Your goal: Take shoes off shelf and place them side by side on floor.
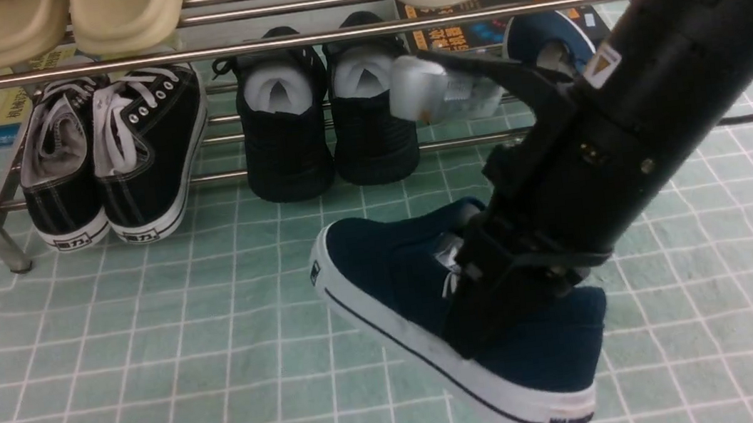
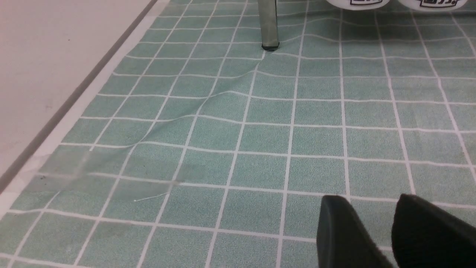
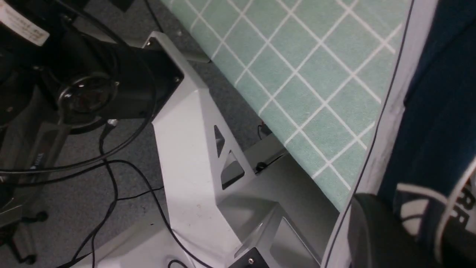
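Navy shoe (image 1: 391, 274) is off the shelf (image 1: 270, 43), clamped at its collar by the right gripper (image 1: 486, 313)!
White sole and trim, thin dark stripe, lettering on the heel, paper poking from the opening. It hangs tilted over the floor (image 1: 150, 354), in front of the all-black shoes (image 1: 327, 131), heel nearest us; touching the cloth or not, can't tell. Its partner (image 1: 531, 34) sits on the lower tier, far right. Pale green cloth, white grid, a wrinkle near the shelf leg (image 2: 269, 26). Left gripper (image 2: 386, 238) hovers low, fingers slightly apart, holding nothing.
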